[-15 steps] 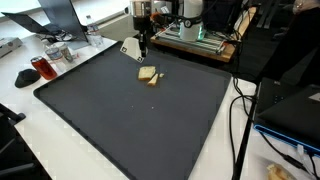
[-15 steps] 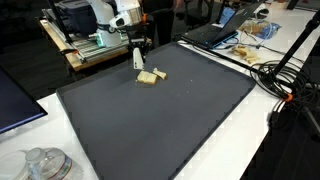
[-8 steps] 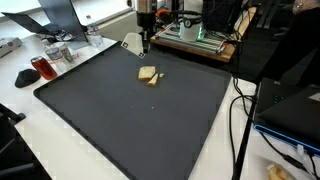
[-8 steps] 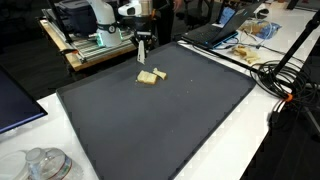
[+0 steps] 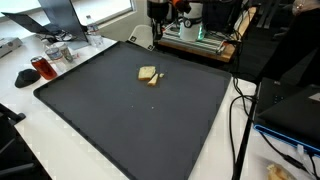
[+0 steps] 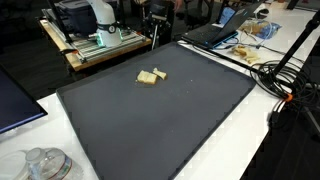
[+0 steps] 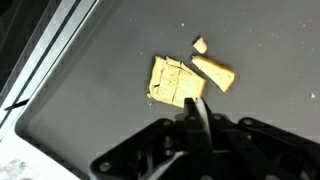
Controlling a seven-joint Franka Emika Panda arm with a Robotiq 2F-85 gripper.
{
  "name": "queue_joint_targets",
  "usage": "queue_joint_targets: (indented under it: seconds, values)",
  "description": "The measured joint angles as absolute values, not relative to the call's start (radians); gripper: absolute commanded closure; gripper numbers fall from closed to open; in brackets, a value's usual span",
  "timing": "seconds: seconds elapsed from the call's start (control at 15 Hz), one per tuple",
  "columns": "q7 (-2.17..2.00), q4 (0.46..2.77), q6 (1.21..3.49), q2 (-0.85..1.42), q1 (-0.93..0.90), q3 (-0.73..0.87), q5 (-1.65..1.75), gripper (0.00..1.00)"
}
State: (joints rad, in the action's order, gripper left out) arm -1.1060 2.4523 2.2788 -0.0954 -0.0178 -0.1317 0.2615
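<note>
A tan, cracked square piece (image 7: pixel 174 82) lies on the dark mat (image 7: pixel 90 120), with a triangular piece (image 7: pixel 214 72) and a small crumb (image 7: pixel 200 45) beside it. In both exterior views these pieces (image 5: pixel 149 74) (image 6: pixel 150 77) sit on the far half of the mat. My gripper (image 7: pixel 195 104) is shut with a thin blade-like thing between its fingers. It hangs above the mat's far edge (image 5: pixel 155 40) (image 6: pixel 153 38), raised and well apart from the pieces.
The mat (image 5: pixel 130 120) covers most of a white table. A red can (image 5: pixel 42 68) and a black object (image 5: pixel 25 77) stand off one side. A machine on a wooden base (image 5: pixel 195 35), a laptop (image 6: pixel 215 35), cables (image 6: pixel 285 75) and a plastic bottle (image 6: pixel 40 163) surround it.
The shut gripper has risen and drawn back from just behind the pieces to the mat's far edge. The pieces have not moved.
</note>
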Motion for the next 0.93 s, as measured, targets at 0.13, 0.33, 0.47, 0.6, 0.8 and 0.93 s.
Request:
queue_joint_targets:
  seconds: [0.13, 0.33, 0.47, 0.6, 0.8, 0.93]
  values:
    - [-1.096, 2.409, 2.227, -0.064, -0.031, -0.136, 0.262, 0.99]
    - [-1.071, 2.332, 2.174, 0.008, -0.038, -0.134, 0.261, 0.99]
    - [-1.044, 2.274, 2.144, 0.066, -0.039, -0.128, 0.261, 0.99]
    - [-1.007, 2.211, 2.112, 0.129, -0.04, -0.115, 0.257, 0.99]
    - [-0.961, 2.108, 2.052, 0.229, -0.041, -0.089, 0.256, 0.99]
    - [-0.93, 2.029, 1.998, 0.297, -0.042, -0.074, 0.249, 0.99]
